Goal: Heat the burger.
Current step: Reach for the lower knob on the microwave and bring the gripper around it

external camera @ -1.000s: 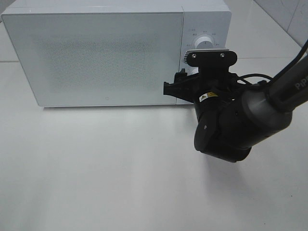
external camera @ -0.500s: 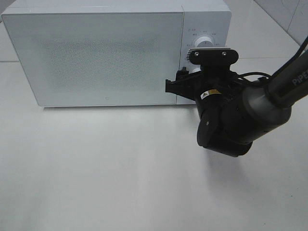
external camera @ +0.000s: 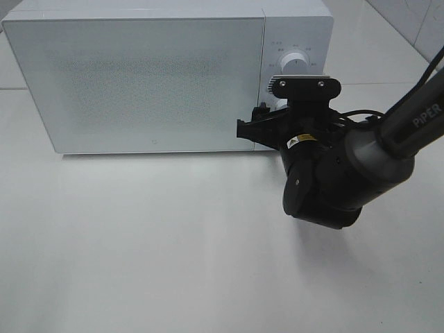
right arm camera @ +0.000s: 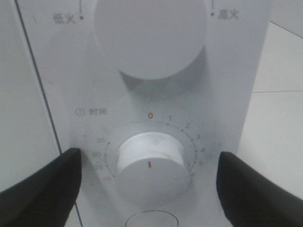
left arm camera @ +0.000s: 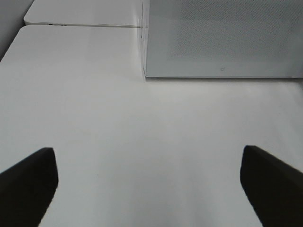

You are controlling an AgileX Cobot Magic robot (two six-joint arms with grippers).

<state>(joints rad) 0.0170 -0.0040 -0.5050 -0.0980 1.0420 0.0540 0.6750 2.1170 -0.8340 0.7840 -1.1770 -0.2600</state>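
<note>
The burger is out of view. The white microwave [external camera: 139, 83] stands at the back of the table with its door shut; the inside is hidden. My right gripper [external camera: 255, 127] is at the control panel. In the right wrist view my right gripper [right arm camera: 149, 158] is open, with one finger on each side of the lower timer knob [right arm camera: 150, 172], apart from it. The knob has a red mark on its face. The upper power knob [right arm camera: 150, 38] is above it. My left gripper [left arm camera: 149, 163] is open and empty over the bare table, in front of the microwave's [left arm camera: 222, 38] left corner.
The white table [external camera: 139, 243] extends in front of the microwave. The right arm's dark wrist [external camera: 326, 180] hangs in front of the control panel. Tiled wall shows at the far right [external camera: 416, 21]. The left arm does not show in the exterior view.
The right gripper has shifted slightly at the control panel, a little up and then back. The microwave door has stayed shut.
</note>
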